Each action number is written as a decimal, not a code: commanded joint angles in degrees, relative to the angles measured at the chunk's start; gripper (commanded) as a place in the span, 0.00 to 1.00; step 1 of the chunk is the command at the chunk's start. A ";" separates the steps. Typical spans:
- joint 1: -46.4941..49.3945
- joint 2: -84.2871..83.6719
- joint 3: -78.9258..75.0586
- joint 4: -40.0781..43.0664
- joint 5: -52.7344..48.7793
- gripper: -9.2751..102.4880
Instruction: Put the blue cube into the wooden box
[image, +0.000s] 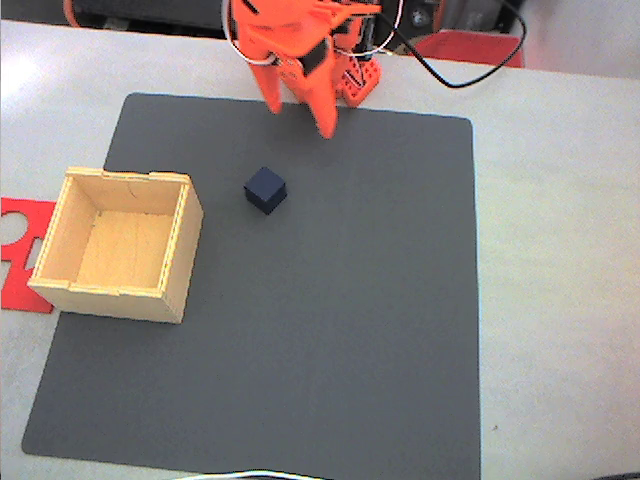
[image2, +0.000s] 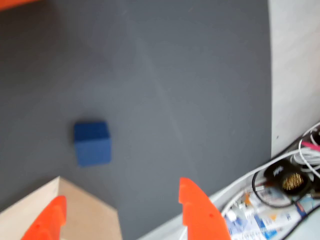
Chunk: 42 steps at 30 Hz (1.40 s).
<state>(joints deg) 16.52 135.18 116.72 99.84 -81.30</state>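
Note:
The blue cube (image: 266, 189) rests on the dark grey mat, a little right of the wooden box (image: 120, 240), which stands open-topped and empty at the mat's left edge. My orange gripper (image: 300, 115) hangs above the mat's far edge, behind the cube and apart from it, with its jaws open and nothing between them. In the wrist view the blue cube (image2: 92, 143) lies ahead of the gripper (image2: 120, 200), to the left of centre. A corner of the wooden box (image2: 75, 212) shows beside the left fingertip (image2: 52, 215).
A flat red cut-out plate (image: 20, 250) lies on the pale table left of the box. The dark mat (image: 350, 330) spreads wide to the right and front. Black cables (image: 450, 70) trail behind the arm; wires and clutter (image2: 280, 195) sit past the mat's edge.

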 joint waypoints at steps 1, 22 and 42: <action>5.98 2.90 0.88 -4.13 -5.98 0.34; 3.34 -7.47 13.45 -22.59 3.16 0.31; 0.97 -0.26 -31.38 3.78 17.84 0.11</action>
<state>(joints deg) 15.47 134.12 87.54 103.27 -62.23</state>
